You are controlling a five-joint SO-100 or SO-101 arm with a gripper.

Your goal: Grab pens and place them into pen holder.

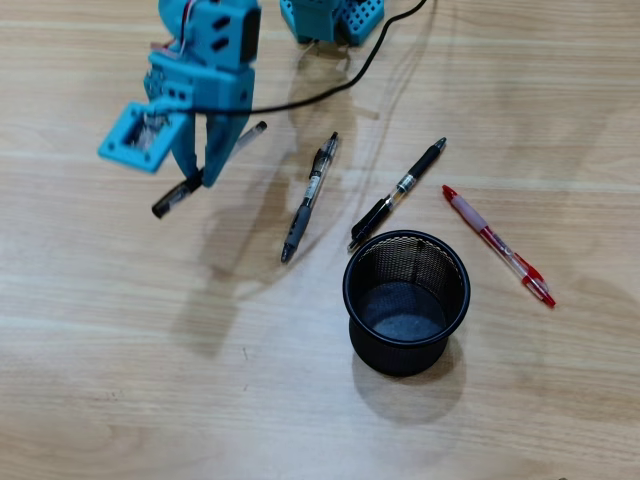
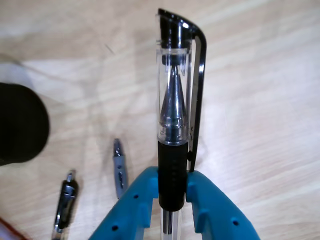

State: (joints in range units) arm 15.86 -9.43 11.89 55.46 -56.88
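Observation:
My blue gripper [image 1: 197, 180] is shut on a black-and-clear pen [image 1: 172, 202] at the upper left of the overhead view, holding it slantwise above the table. In the wrist view the gripper [image 2: 172, 176] clamps the pen [image 2: 175, 90] at its dark rubbery section, cap end pointing away. The black mesh pen holder [image 1: 405, 355] stands upright and empty at centre right, well apart from the gripper. Two more black pens [image 1: 310, 197] [image 1: 397, 193] and a red pen [image 1: 497, 243] lie on the table around it.
The arm's base [image 1: 330, 18] and a black cable [image 1: 375, 45] are at the top edge. In the wrist view the holder [image 2: 20, 125] shows at the left edge, with two pen tips [image 2: 118, 167] [image 2: 65, 202] beside it. Light wooden tabletop lies all around.

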